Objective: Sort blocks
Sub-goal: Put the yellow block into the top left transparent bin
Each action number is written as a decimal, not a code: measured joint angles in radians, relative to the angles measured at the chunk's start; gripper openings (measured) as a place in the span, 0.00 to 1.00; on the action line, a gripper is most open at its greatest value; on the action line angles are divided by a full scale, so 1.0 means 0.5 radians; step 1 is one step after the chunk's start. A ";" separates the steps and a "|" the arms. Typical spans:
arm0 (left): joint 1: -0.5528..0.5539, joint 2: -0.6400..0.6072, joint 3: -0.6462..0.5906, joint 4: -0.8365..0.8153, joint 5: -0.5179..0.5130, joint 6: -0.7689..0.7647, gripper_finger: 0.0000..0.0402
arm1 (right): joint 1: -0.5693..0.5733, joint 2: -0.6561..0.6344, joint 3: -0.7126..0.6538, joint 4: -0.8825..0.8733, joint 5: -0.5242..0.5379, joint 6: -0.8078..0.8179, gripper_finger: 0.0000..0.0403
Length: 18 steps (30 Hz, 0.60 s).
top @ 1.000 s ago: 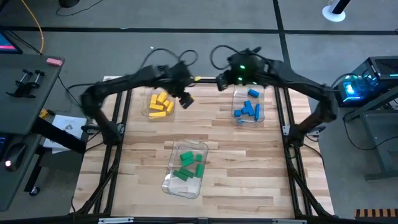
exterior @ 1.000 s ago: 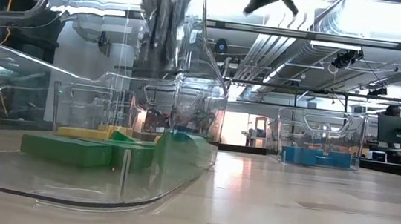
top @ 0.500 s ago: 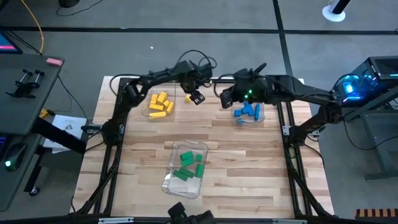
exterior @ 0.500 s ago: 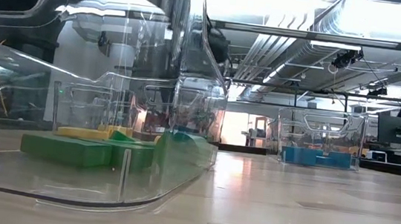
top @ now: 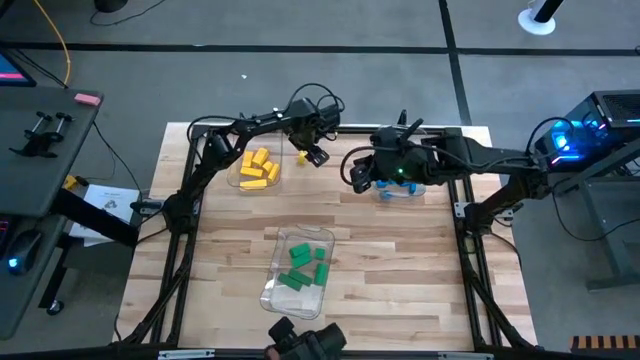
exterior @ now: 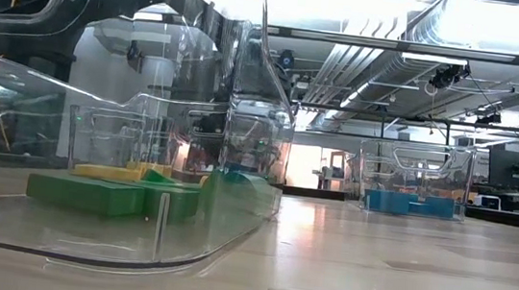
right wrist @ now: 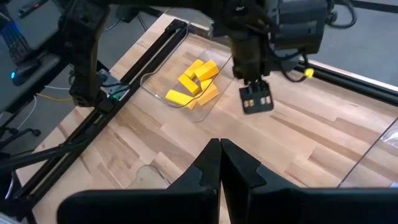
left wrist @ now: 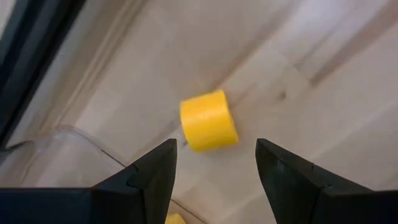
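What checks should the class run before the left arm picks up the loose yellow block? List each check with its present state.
1. Loose yellow block lies alone on the bare table, outside the bins: ok.
2. Left end effector open, the block showing between its fingers: ok.
3. Bin of yellow blocks close beside the left arm: ok.
4. Right end effector shut, empty, hanging near the bin of blue blocks: ok.
5. Height of the left fingers above the block: a few centimetres.

No readable text, label, brand, number or sign shows in any view
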 joint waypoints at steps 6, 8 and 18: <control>0.059 0.026 0.000 0.057 0.137 -0.157 0.52 | 0.025 0.001 0.000 0.000 0.000 0.014 0.00; 0.063 0.060 0.000 0.069 0.176 -0.157 0.52 | 0.025 0.001 0.000 0.000 0.000 0.014 0.00; 0.059 0.103 0.000 0.135 0.213 -0.206 0.52 | 0.025 0.001 0.000 0.000 0.001 -0.021 0.00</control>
